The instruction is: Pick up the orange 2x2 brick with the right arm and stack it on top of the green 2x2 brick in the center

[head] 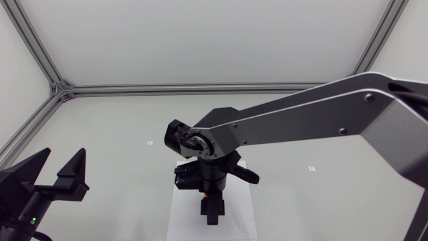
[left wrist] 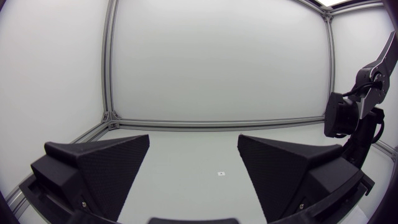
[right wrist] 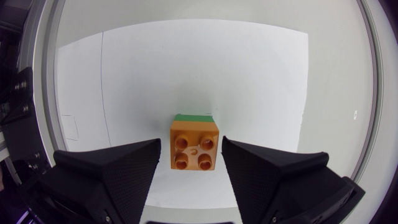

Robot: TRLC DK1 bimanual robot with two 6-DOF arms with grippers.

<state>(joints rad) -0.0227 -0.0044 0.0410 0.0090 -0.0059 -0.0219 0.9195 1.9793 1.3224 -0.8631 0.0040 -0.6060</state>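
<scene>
Orange brick [right wrist: 194, 147] studs-up atop green brick [right wrist: 193, 117]; right gripper [right wrist: 191, 149] fingers apart, flanking.

Left gripper [left wrist: 194, 140] and right gripper [right wrist: 191, 140] stand parted.

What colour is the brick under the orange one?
Green; the green brick shows as a strip beyond the orange brick, best in the right wrist view.
</scene>
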